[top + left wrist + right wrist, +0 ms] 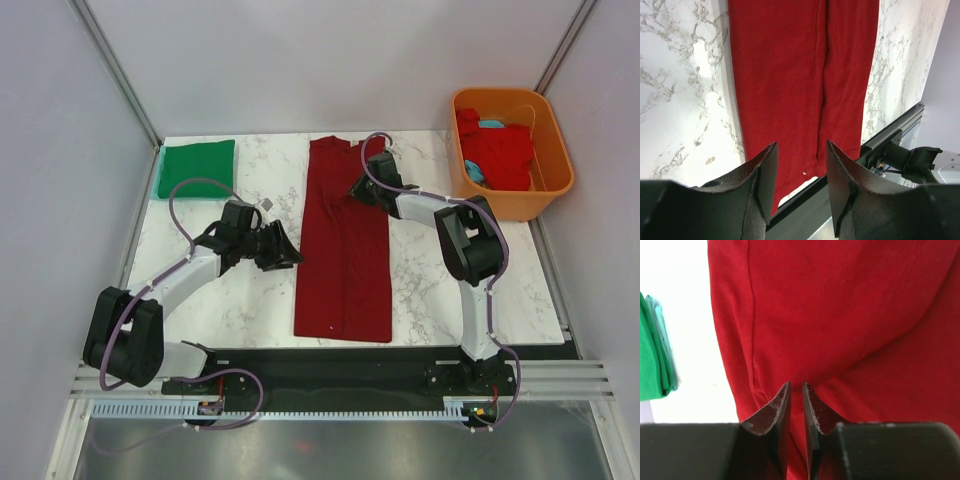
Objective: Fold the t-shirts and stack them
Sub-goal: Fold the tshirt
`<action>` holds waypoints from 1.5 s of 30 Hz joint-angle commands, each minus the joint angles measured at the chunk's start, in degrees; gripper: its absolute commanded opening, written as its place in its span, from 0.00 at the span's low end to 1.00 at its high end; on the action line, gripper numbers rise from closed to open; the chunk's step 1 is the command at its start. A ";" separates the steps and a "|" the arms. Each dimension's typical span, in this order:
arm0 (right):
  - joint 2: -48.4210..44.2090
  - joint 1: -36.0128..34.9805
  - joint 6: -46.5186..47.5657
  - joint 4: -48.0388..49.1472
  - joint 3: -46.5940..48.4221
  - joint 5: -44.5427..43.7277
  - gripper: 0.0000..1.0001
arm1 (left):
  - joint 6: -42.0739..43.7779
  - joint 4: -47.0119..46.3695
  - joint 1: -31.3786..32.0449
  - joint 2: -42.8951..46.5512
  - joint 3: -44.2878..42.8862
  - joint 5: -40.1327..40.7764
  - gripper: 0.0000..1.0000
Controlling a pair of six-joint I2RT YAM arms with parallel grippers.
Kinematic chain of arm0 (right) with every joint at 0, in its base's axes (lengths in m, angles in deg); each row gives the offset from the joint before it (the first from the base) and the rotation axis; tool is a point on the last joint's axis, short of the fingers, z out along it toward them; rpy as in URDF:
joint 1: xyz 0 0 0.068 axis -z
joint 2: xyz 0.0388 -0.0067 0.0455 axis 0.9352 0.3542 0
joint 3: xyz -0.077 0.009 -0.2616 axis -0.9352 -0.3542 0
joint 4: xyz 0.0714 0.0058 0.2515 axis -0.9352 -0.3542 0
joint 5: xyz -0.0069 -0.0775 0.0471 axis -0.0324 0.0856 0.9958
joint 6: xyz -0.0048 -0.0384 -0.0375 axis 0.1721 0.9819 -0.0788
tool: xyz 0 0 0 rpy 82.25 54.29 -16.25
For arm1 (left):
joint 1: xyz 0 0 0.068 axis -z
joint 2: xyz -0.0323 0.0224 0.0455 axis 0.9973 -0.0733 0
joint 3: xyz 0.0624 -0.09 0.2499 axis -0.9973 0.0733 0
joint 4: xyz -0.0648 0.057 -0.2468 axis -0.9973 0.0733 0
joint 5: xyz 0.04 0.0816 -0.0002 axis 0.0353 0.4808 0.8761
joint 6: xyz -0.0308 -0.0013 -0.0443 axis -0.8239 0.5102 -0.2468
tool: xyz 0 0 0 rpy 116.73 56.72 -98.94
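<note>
Maroon t-shirt point(342, 260), both arms outstretched: left tool point(292, 252) apart, right tool point(356, 190) nearly shut over it.

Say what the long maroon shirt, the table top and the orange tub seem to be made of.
The maroon shirt: soft matte knit cloth, likely cotton; stitched seams and creases show. The table top: smooth, white with grey marble veining, perhaps printed laminate. The orange tub: moulded plastic by its even colour and rounded rim, slightly glossy.

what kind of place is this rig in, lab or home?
Most likely a robot lab cell, not a home: marble-look table boxed in by plain white panels, left arm and right arm bolted at its near edge, orange tub at the far right.
</note>
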 commanded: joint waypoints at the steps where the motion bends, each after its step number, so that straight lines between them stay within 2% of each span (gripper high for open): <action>1: -2.76 -0.97 -1.55 1.07 -0.98 -4.47 0.22 | 2.16 -0.37 -0.34 2.74 0.52 -1.50 0.50; 14: -5.49 -2.81 -3.93 0.72 -4.67 -8.52 0.13 | 2.25 -0.28 -0.34 3.09 1.31 -2.11 0.50; 27: -5.14 -3.08 -6.04 -0.60 -4.85 -12.30 0.11 | 2.60 -0.28 -0.43 3.18 1.67 -1.94 0.50; 45: -0.05 -3.43 -7.44 -2.18 1.83 -12.56 0.17 | 3.22 -0.37 -0.61 2.57 1.49 -1.85 0.50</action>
